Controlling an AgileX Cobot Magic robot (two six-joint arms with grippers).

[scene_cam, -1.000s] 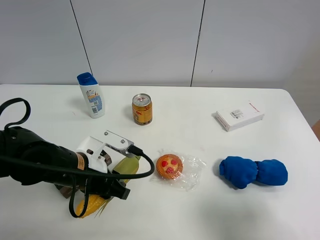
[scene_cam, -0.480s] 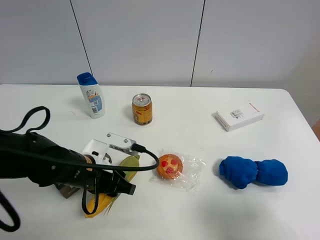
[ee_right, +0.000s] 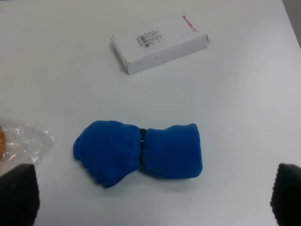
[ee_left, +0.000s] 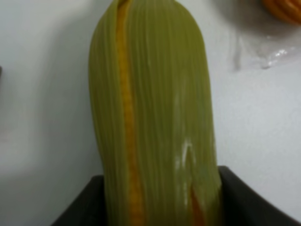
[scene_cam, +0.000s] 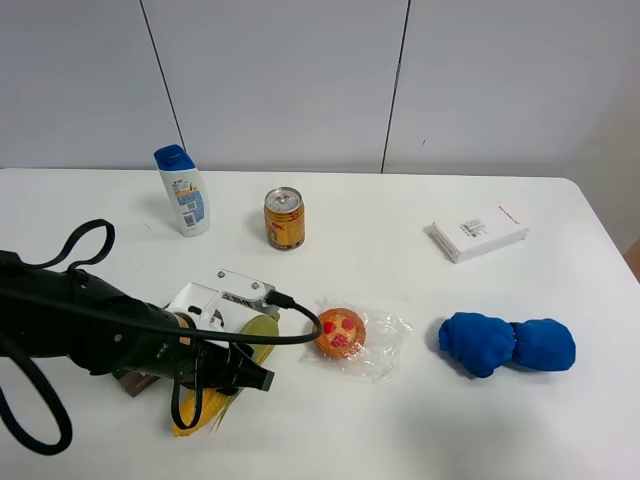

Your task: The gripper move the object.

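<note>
The ear of corn (scene_cam: pixel 256 332), green husk with a yellow end (scene_cam: pixel 200 414), lies on the white table (scene_cam: pixel 420 430) at the front left. My left gripper (scene_cam: pixel 226 364) sits right over it, and the arm and black cables hide its middle. In the left wrist view the corn (ee_left: pixel 150 108) fills the frame, and dark fingers (ee_left: pixel 80 209) show at the bottom corners. My right gripper (ee_right: pixel 153 207) is open and empty, with its fingertips (ee_right: pixel 19 193) wide apart above the table near a blue cloth (ee_right: pixel 138 153). It is out of the high view.
A wrapped orange pastry (scene_cam: pixel 340 333) lies just right of the corn. An orange-gold can (scene_cam: pixel 284 218) and a white bottle with a blue cap (scene_cam: pixel 182 190) stand at the back left. A white box (scene_cam: pixel 479 232) and the blue cloth (scene_cam: pixel 507 344) lie on the right.
My left arm has shifted right and lowered over the corn, and the corn's yellow end has moved a little to the right with it. Everything else is still.
</note>
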